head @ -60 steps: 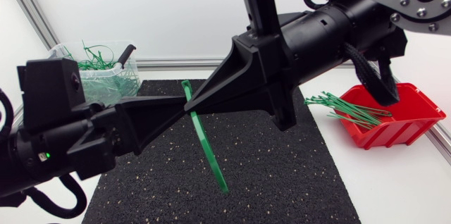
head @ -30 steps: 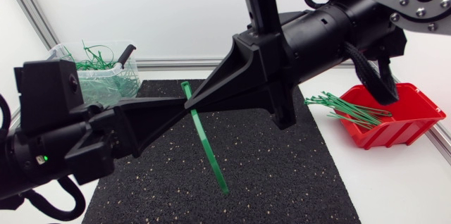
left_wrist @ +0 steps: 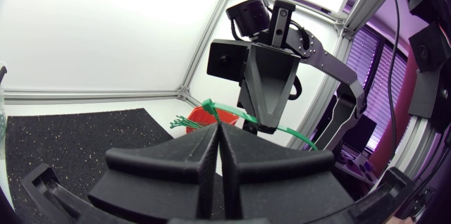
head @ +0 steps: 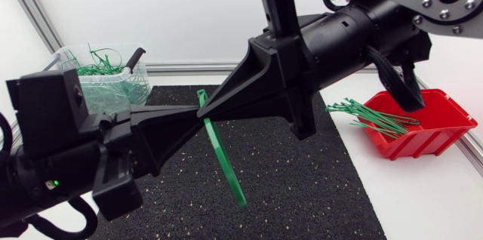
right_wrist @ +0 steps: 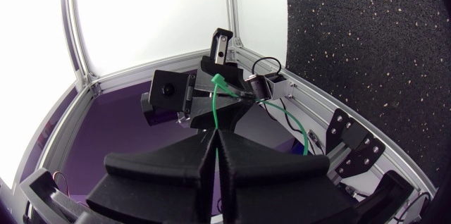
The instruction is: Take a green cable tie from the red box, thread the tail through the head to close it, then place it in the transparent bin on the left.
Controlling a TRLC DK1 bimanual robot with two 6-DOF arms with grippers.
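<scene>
slim curved cable tie [head: 225,168] pinched by left gripper [left_wrist: 215,128], right gripper [right_wrist: 215,134].

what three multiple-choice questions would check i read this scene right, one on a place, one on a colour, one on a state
1. Where does the red box stand relative to the black mat?
A) on its middle
B) beyond its right edge
C) beyond its left edge

2. What colour is the cable tie held above the mat?
A) green
B) red
C) white

3. How is the right gripper?
A) wide open and empty
B) shut on the red box
C) shut on the cable tie

Answers:
1 B: the head view shows the box off the mat, to its right.
2 A: the strip is green in every view.
3 C: its fingers meet, with the tie coming out at their tips.
</scene>
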